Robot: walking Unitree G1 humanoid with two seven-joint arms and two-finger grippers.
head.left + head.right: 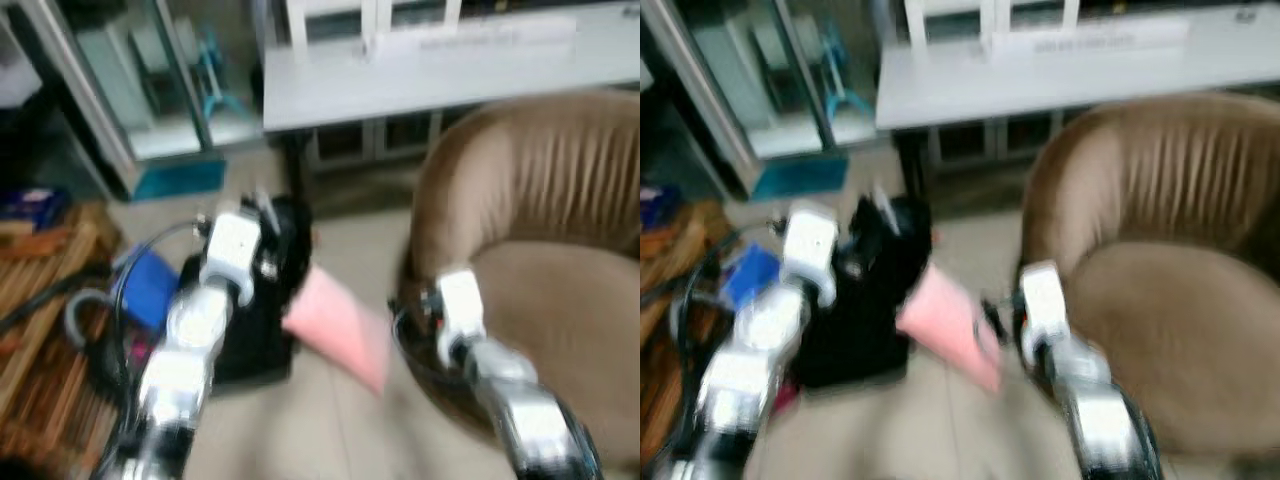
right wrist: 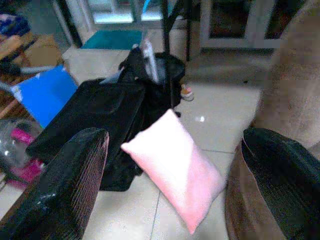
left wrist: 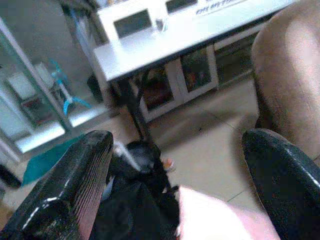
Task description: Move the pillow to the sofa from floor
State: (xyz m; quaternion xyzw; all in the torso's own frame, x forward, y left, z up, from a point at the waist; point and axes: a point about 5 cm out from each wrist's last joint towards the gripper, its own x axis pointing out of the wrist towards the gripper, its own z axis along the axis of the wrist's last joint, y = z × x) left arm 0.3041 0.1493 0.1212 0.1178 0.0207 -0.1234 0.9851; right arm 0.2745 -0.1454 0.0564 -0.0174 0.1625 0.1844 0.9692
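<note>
Ahead of our right claw and off to its outer side stands the brown sofa, a rounded, ribbed armchair with a wide seat, the biggest thing before us. Beyond both claws runs a long white surface on dark legs, with white-framed cabinets under it. Past the left claw stands a sliding glass door, and on that claw's outer side lie wooden slats, a blue folder and loose cables.

Between the two claws, on the pale tiled floor, a black bag slumps, and the pink pillow leans against it, just beside the sofa's base. It is in front of the right claw and below it, not touched by either claw.

Both claws are spread wide and hold nothing: the wrist views show each pair of black fingers far apart.

We judge the pillow light, soft and easily squashed, with a smooth cover that may slip, so a shallow pinch would likely slide off. A corner or a bunched edge looks the safest hold, or a squeeze between the two claws across its narrow width. It should not break, though the bag behind it could snag.
</note>
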